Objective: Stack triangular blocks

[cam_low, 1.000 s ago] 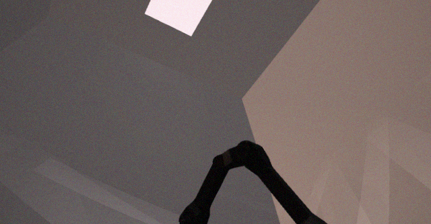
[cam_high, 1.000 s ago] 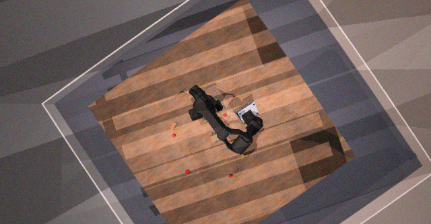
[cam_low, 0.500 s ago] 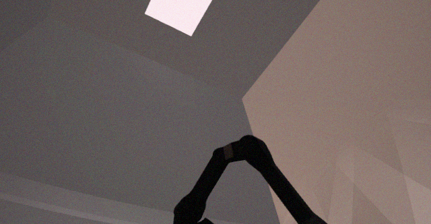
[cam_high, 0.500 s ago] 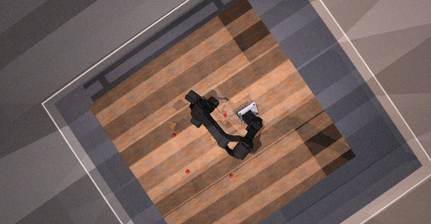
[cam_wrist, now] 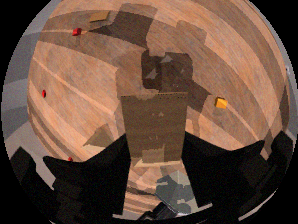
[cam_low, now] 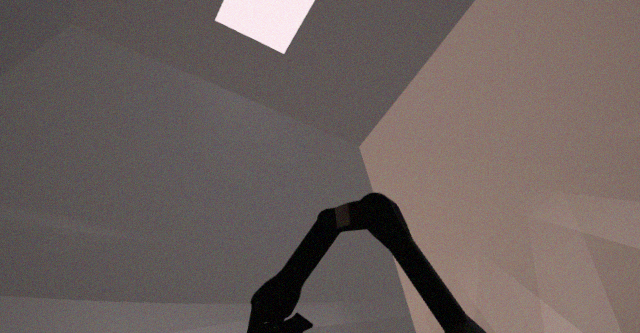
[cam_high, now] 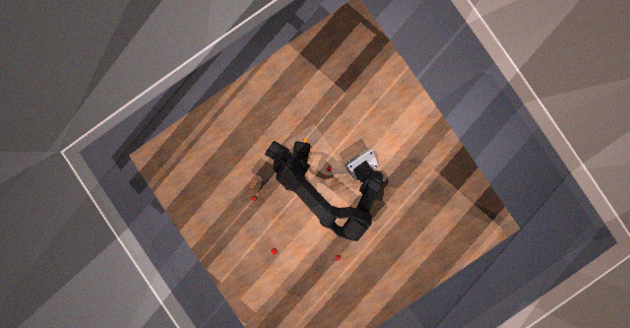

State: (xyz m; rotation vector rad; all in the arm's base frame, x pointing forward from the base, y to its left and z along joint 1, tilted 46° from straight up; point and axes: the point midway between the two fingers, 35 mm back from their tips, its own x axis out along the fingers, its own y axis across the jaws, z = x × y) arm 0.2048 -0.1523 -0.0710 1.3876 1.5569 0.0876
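Observation:
My gripper (cam_wrist: 153,133) is shut on a wooden block (cam_wrist: 155,112), which stands out between the fingers in the wrist view. Its broad, flat brown face shows; its sloped face cannot be made out. In the top view the hand hides this block. The other wooden block (cam_high: 255,183) (cam_wrist: 100,17) lies on the table, small and tan, left of and below the hand in the top view and near the top left in the wrist view. The two blocks are apart. Table shows between them in the wrist view. The exterior view shows only the arm and part of the hand.
Small red cubes lie about: one (cam_high: 254,198) (cam_wrist: 76,31) close to the tabled block, one (cam_high: 274,251), one (cam_high: 338,257), and one (cam_high: 330,168) near the arm. An orange cube (cam_high: 305,141) (cam_wrist: 221,103) lies beside the hand. Shadows streak the table (cam_high: 394,87).

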